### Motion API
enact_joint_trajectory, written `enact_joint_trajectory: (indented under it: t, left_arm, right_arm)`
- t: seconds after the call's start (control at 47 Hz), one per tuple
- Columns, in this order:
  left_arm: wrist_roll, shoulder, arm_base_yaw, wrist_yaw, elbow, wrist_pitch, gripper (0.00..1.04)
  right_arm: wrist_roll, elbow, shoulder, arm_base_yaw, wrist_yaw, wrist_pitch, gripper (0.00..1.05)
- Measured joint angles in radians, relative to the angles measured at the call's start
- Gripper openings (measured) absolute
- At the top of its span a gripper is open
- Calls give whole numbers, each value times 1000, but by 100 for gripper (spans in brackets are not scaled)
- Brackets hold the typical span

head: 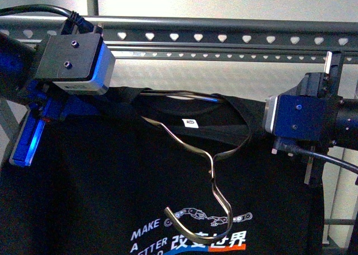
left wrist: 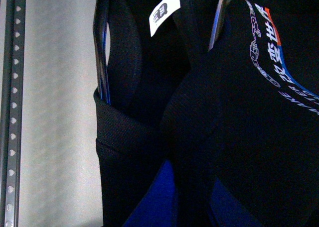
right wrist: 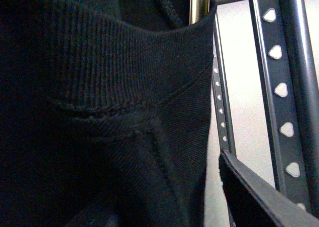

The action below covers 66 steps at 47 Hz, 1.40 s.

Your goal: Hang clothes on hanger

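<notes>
The black T-shirt (head: 112,182) hangs spread between my two grippers, its white and blue print (head: 184,238) facing me and its small neck label (head: 190,122) showing in the collar. My left gripper (head: 61,107) is shut on the shirt's left shoulder, and my right gripper (head: 267,126) is shut on the right shoulder. Just above and behind runs the rack's grey top rail (head: 235,27) with its row of heart-shaped holes. In the left wrist view blue fingers (left wrist: 154,202) pinch the black cloth (left wrist: 239,152). In the right wrist view ribbed cloth (right wrist: 99,112) fills the frame beside the rail (right wrist: 279,87).
A thin gold-coloured wire hanger with a hook (head: 212,171) sits in the collar and dangles down the shirt's front. A second, thinner punched rail (head: 224,55) runs below the top one. A pale wall lies behind, and rack legs (head: 338,221) stand at the right.
</notes>
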Motion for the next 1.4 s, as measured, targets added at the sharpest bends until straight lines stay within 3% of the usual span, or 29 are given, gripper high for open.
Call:
enact_joint_trajectory:
  t: [0.064, 0.149, 0.277, 0.511, 0.574, 0.638, 0.702, 0.745, 0.851, 0.894, 0.936, 1.064, 1.17, 1.319, 1.404]
  left_arm:
    - [-2, 0, 0, 1, 0, 0, 5]
    - [0, 0, 0, 5, 1, 1, 23]
    - [0, 0, 0, 8, 1, 2, 39]
    - [-2, 0, 0, 9, 9, 7, 89]
    - [-321, -9, 6, -62, -73, 302, 100]
    - [-848, -3, 26, -260, -82, 534, 98]
    - [-1328, -4, 70, -475, -23, 514, 98]
    - [-1552, -11, 100, -559, -11, 518, 98]
    - [-1927, -39, 145, -566, -17, 547, 98]
    - [-1956, -61, 143, -576, -24, 531, 95]
    - [-1903, -135, 123, -611, -90, 487, 85]
    - [-1732, -332, 67, -621, -381, 608, 58]
    - [-1696, -410, 66, -626, -560, 689, 38]
    - [-1683, -513, 72, -629, -801, 782, 3]
    - [-1676, -579, 72, -629, -890, 814, 4]
  right_arm:
    - [27, 0, -5, -8, -1, 0, 33]
    - [80, -14, -18, -31, -8, 7, 16]
    - [135, -62, -29, -63, -33, 3, 3]
    - [72, -206, -8, -180, -123, -90, 3]
    - [111, -189, -19, -207, -71, -157, 3]
    - [188, -144, -48, -224, 15, -296, 3]
    - [265, -88, -75, -237, 65, -433, 3]
    - [348, -43, -101, -245, 95, -535, 3]
    - [502, 39, -150, -249, 129, -677, 3]
    - [582, 81, -177, -246, 124, -727, 3]
    - [635, 118, -206, -239, 127, -762, 3]
    - [715, 216, -261, -211, 156, -819, 3]
    - [751, 297, -253, -201, 206, -883, 3]
    - [789, 491, -127, -179, 300, -1028, 3]
    - [791, 632, -32, -161, 366, -1090, 3]
